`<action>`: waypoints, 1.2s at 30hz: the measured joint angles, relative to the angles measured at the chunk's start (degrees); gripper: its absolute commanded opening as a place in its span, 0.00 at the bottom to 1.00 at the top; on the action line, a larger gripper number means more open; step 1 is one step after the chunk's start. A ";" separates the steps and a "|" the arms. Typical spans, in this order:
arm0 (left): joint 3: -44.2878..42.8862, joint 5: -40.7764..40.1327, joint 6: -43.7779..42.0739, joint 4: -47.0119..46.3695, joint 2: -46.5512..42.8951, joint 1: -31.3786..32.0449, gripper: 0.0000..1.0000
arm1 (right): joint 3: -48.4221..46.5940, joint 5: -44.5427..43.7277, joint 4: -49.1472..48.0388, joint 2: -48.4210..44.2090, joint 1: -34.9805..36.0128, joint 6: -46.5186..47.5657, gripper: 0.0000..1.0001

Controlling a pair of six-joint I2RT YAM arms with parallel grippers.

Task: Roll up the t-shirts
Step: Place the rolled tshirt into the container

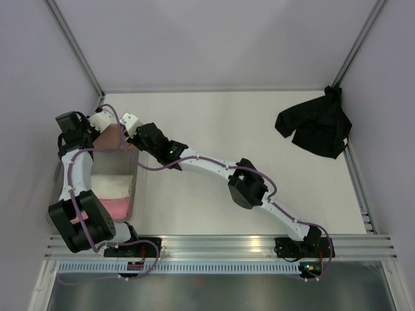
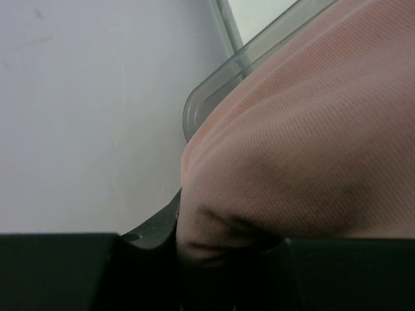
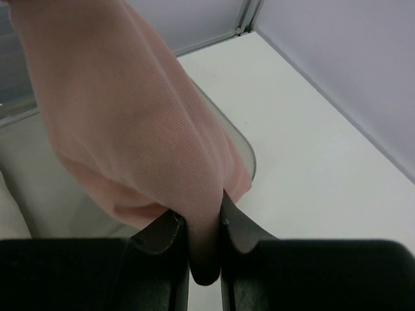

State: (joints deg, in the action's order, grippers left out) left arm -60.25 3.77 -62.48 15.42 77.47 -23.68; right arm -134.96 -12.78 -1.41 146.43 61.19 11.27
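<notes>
Salmon knit tee (image 3: 130,110) bunched | left gripper (image 2: 230,259), right gripper (image 3: 206,256) both pinching it | bin (image 2: 201,110) translucent

Left tool (image 2: 227,256) and right tool (image 3: 205,249) side by side, jaws pinched closed.

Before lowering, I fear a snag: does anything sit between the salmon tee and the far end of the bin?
Nothing visible. The left gripper and right gripper hold the salmon tee over the far end of the bin, whose floor looks bare below; the cream roll lies beside that spot.
</notes>
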 measured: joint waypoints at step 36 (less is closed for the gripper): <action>10.19 17.92 -30.51 1.53 9.92 -21.20 0.16 | -2.89 13.86 3.58 8.70 8.66 14.36 0.06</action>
State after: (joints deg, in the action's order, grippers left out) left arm -50.06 21.69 -92.99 16.95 87.39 -44.88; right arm -137.84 1.08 2.17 155.13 69.84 25.63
